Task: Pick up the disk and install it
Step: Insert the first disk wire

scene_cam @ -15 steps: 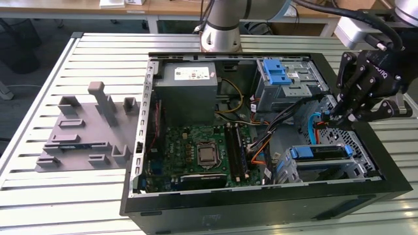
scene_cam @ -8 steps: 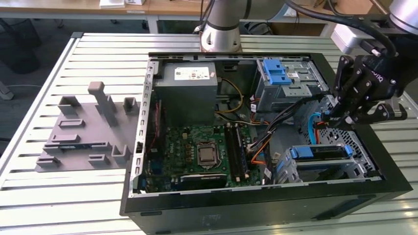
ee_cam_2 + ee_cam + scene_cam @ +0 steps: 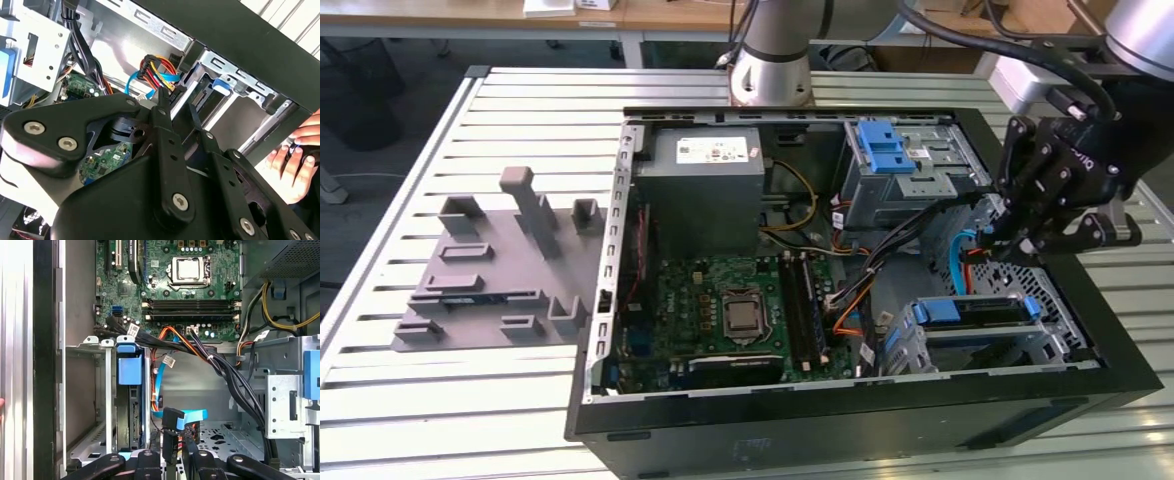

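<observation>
Black end effector [image 3: 1021, 238] low inside computer case [image 3: 854, 425], fingers nearly together around cable plug [image 3: 172, 430]. Disk [image 3: 970, 311] sits in cage. Best: steady, straight, clear of cables.

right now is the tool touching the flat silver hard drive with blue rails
Apart. In the exterior view the tool hangs over the cables, a clear gap from the flat silver hard drive seated in its metal cage.

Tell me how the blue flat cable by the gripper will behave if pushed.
Probably floppy: the blue cable curves in a loose loop, so it should bend aside. Its black connector looks rigid and might snag beside the gripper.
</observation>
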You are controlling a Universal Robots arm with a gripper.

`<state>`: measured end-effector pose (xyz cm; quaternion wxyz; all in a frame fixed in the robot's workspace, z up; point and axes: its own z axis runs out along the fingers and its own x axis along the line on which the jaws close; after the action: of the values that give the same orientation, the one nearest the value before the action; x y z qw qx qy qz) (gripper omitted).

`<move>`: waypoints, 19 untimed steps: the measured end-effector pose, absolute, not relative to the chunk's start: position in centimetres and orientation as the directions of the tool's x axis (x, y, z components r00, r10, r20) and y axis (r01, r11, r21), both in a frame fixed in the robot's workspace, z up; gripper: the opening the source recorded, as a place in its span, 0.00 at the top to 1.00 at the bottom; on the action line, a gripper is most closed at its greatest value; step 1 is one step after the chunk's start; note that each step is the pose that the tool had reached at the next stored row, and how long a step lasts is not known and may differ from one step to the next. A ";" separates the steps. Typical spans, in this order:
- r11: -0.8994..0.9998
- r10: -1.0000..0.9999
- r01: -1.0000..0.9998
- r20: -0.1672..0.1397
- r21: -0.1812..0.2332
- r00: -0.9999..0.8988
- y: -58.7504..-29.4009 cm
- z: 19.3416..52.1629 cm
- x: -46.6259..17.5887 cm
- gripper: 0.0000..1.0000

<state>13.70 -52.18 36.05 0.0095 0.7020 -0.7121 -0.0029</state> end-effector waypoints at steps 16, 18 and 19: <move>0.014 -1.000 -1.000 0.010 0.017 -0.014 -52.4 35.7 13.7 0.84; 0.014 -1.000 -1.000 0.010 0.018 -0.014 -52.6 35.6 13.7 0.84; 0.014 -1.000 -1.000 0.010 0.019 -0.014 -52.8 35.6 13.7 0.84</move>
<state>13.70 -52.78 35.57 0.0103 0.7020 -0.7121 -0.0034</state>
